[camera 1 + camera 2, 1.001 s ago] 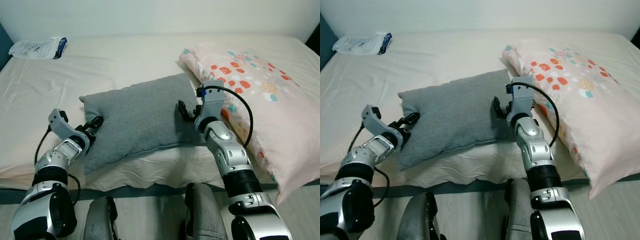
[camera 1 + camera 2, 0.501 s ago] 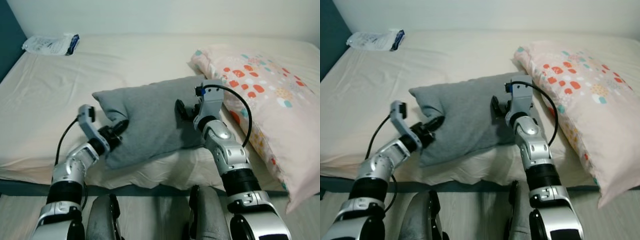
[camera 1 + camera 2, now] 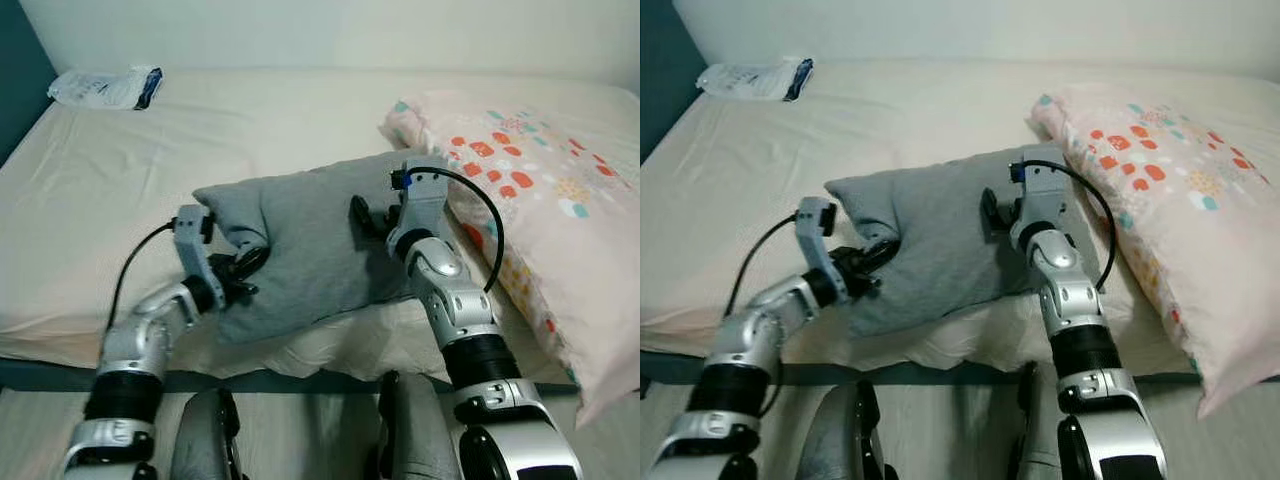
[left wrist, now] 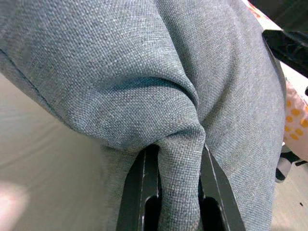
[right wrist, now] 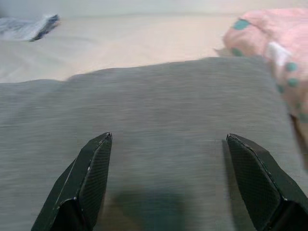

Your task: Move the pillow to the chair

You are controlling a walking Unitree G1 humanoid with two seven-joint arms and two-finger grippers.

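Pillow (image 3: 310, 240), grey and soft, lies on the near part of the bed (image 3: 130, 190), just left of a bigger pink pillow (image 3: 530, 190) with red and teal spots. The left gripper (image 4: 175, 192) is at the middle of the grey pillow's left edge, its fingers (image 4: 144, 192) pinching a bunched fold of the fabric between them. The right gripper (image 5: 168, 168) is over the pillow's right side, its fingers (image 5: 89, 178) spread wide with the grey cloth just beyond their tips, gripping nothing. A white plastic bag (image 3: 100, 87) with a dark blue edge lies at the far left corner of the bed.
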